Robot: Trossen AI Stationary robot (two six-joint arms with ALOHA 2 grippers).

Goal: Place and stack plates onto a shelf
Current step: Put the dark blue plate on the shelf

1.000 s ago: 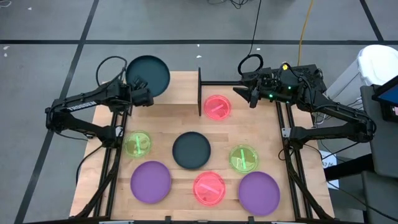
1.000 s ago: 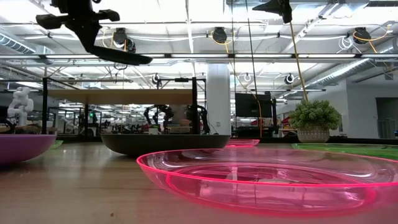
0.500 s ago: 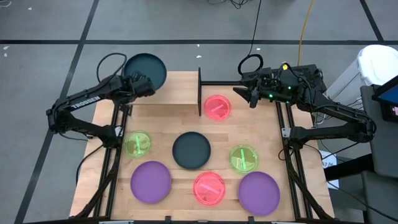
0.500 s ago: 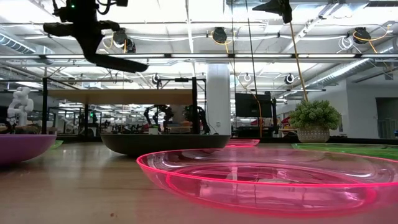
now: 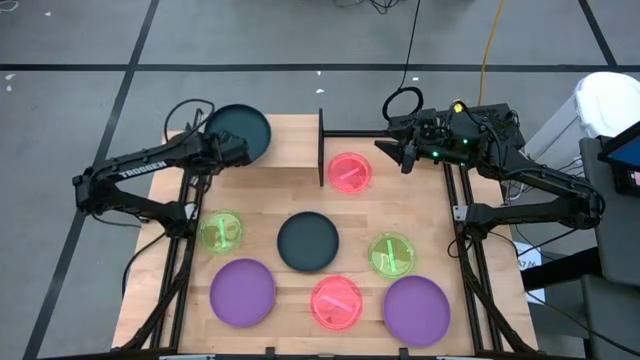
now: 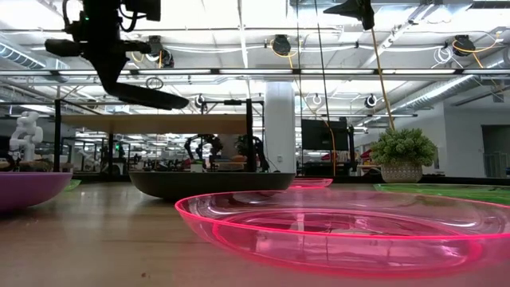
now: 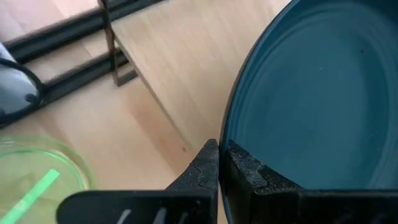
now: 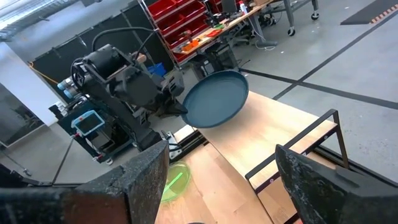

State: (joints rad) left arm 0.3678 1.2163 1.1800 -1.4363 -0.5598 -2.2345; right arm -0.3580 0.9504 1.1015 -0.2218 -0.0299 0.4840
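My left gripper [image 5: 232,150] is shut on a dark teal plate [image 5: 240,130] and holds it in the air over the left end of the shelf [image 5: 280,150]. The shelf is a light-wood board with a black upright end panel [image 5: 321,148]. The low view shows the plate [image 6: 147,96] tilted, high above the table. A pink plate [image 5: 350,172] lies flat just right of the end panel. My right gripper [image 5: 385,150] waits open near the table's far right, above the table [image 8: 224,205]. My left gripper pinches the teal plate's rim [image 7: 225,155] between its two fingers [image 7: 205,168], one above and one below the edge. The plate is lifted clear and stretches away from the fingers toward the far edge, tilted.
Flat on the table lie two green plates [image 5: 222,232] [image 5: 392,253], a second dark teal plate [image 5: 307,241], two purple plates [image 5: 242,291] [image 5: 416,310] and a pink plate [image 5: 336,302]. Bare wood shows between the shelf and these plates.
My left gripper has come down with the teal plate. It has hardly moved sideways. The plate stays tilted in the hold. My right arm has kept still.
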